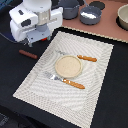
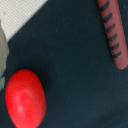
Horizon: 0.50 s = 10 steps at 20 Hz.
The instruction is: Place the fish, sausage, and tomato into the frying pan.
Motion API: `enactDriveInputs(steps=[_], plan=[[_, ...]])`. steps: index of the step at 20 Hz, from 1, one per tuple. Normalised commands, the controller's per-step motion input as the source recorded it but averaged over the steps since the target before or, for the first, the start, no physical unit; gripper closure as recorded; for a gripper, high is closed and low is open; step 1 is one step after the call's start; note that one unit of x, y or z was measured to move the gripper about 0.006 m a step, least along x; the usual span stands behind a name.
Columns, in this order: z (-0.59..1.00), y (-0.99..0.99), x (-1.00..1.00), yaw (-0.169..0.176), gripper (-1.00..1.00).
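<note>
The sausage point(image 1: 27, 54) lies on the dark table off the placemat's corner on the exterior view's left. It also shows in the wrist view point(image 2: 114, 32). The tomato point(image 2: 25, 99) lies on the dark table close under the wrist camera; in the exterior view the arm hides part of it. The frying pan point(image 1: 90, 15) stands at the back on the brown board. My gripper point(image 1: 36, 39) hangs low over the table at the back left, above the tomato and sausage; its fingers do not show clearly. The fish is not in view. A grey-olive shape point(image 2: 2, 50) at the wrist picture's edge cannot be identified.
A tan plate point(image 1: 67, 66) sits mid-placemat point(image 1: 35, 82), with an orange-handled knife point(image 1: 87, 58) and an orange-handled fork point(image 1: 65, 80) beside it. A grey pot point(image 1: 70, 9), a dark lid point(image 1: 97, 5) and a bowl point(image 1: 123, 17) stand at the back.
</note>
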Motion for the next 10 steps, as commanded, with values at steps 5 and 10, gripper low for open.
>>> enactDriveInputs(steps=[5, 10], plan=[[-0.27, -0.25, -0.61, 0.108, -1.00], [-0.25, -0.13, -0.46, 0.122, -1.00]])
